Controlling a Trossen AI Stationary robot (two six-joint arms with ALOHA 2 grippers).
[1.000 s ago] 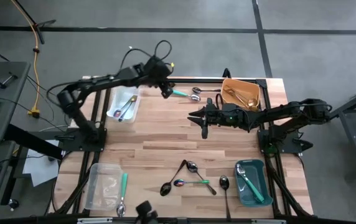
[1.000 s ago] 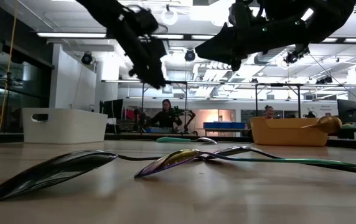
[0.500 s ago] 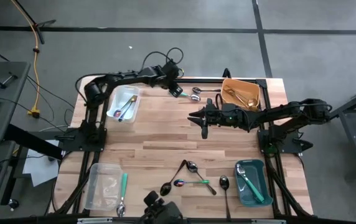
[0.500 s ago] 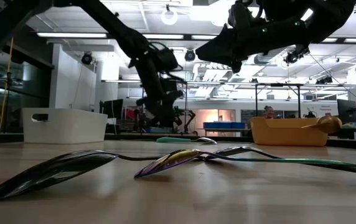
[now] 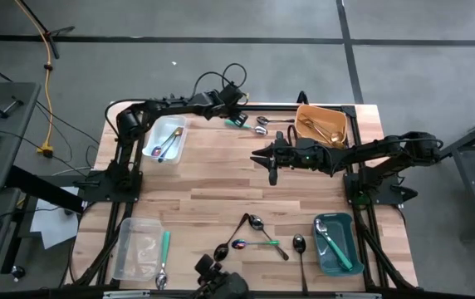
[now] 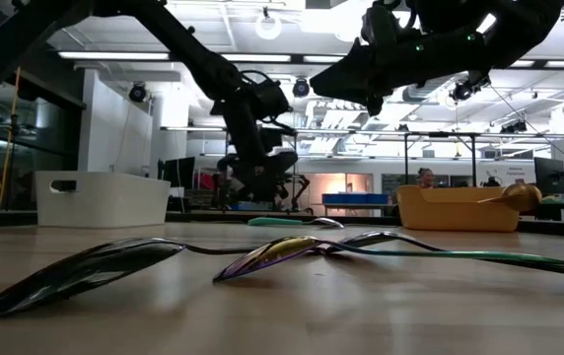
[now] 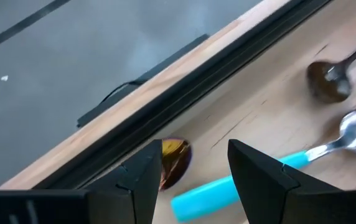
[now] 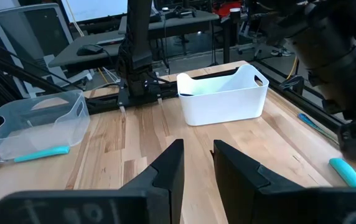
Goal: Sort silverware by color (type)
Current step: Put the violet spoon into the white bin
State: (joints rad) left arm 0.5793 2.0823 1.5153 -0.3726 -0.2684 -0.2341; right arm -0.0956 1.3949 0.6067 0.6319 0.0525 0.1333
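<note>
We saw the teal-handled silver spoon (image 5: 248, 124) lying near the far edge of the light wooden table (image 5: 221, 187), its bright plastic handle (image 7: 218, 190) pointing toward the left gripper (image 7: 193, 165). That gripper hung low over the handle's end with its two dark fingers (image 7: 259, 177) partly open, one on either side, and nothing was clamped between them. A small gold-coloured spoon bowl (image 7: 173, 160) lay just beside the handle's tip, near the table's black edge rail. Another dark-bowled spoon (image 7: 326, 82) lay close by the silver one.

Further out, a loose cluster of black, rainbow and teal-handled spoons (image 5: 254, 232) lay near the front edge. Gold pieces sat in the orange plastic bin (image 5: 320, 124) at the far right corner, a teal-handled spoon lay in the dark teal bin (image 5: 335, 245) at the front right, a few pieces lay in the white bin (image 5: 164, 139) at the far left, and a clear plastic bin (image 5: 138, 247) stood at the front left.

The right gripper (image 5: 271, 159) hovered above the table's middle, its fingers (image 8: 168, 171) only narrowly apart and empty.
</note>
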